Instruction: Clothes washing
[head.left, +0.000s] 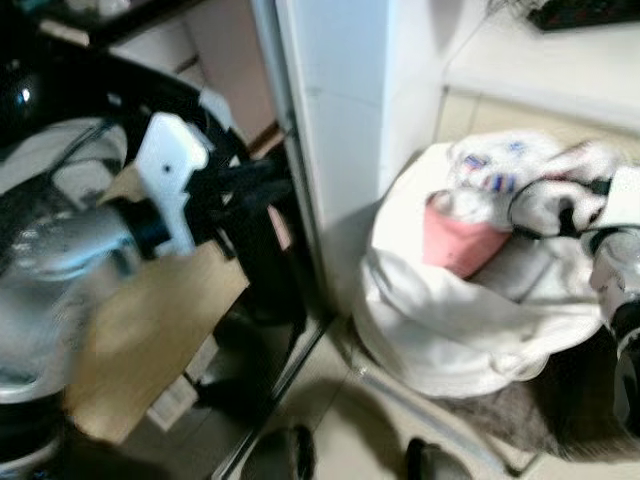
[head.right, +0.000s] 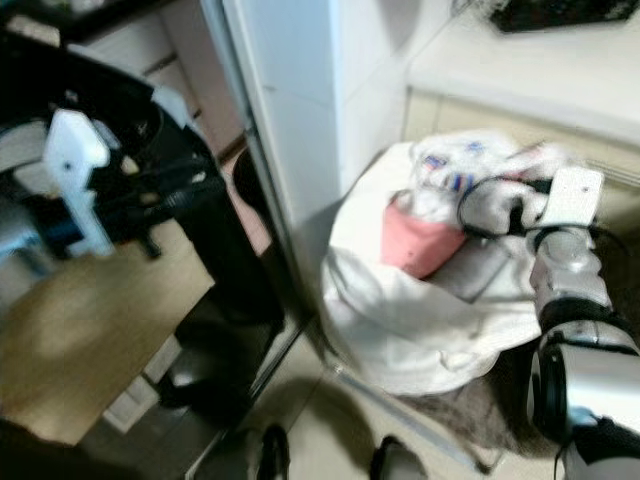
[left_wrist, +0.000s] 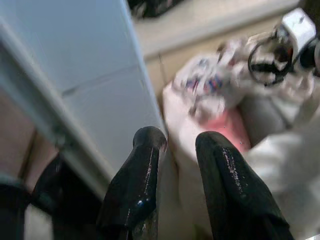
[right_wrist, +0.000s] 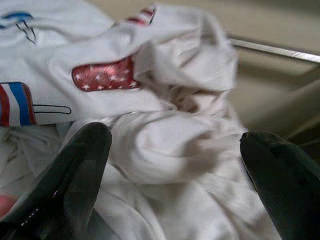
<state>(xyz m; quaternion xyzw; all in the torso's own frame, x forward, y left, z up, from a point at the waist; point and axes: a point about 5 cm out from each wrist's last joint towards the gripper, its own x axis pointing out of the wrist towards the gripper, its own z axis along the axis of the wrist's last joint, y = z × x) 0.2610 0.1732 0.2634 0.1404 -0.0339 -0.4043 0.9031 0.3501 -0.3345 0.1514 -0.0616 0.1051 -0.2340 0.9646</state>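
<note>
**Right pincer poised over the laundry pile**

A pale tiled floor (head.left: 330, 420) runs beside a white tiled wall, and at the foot of that wall sits a heap of clothes (head.left: 470, 290) spilling out of a white bag. The heap is mostly white cloth, with a pink piece (head.left: 455, 240) tucked near the middle and a white shirt (right_wrist: 75, 80) printed with red starred and blue-striped shapes on top.

The right pincer (right_wrist: 175, 150) hangs just above a crumpled white fold, its fingers spread wide apart with the fold between them. The left pincer (left_wrist: 177, 165) is held off to the side by the wall, its fingers slightly apart and holding nothing.

The step in hand looks like picking a garment from the heap. To do it well, the right pincer should sink straight onto the raised fold, close on a thick bunch rather than a thin edge, then lift slowly so neighbouring pieces fall away.
</note>
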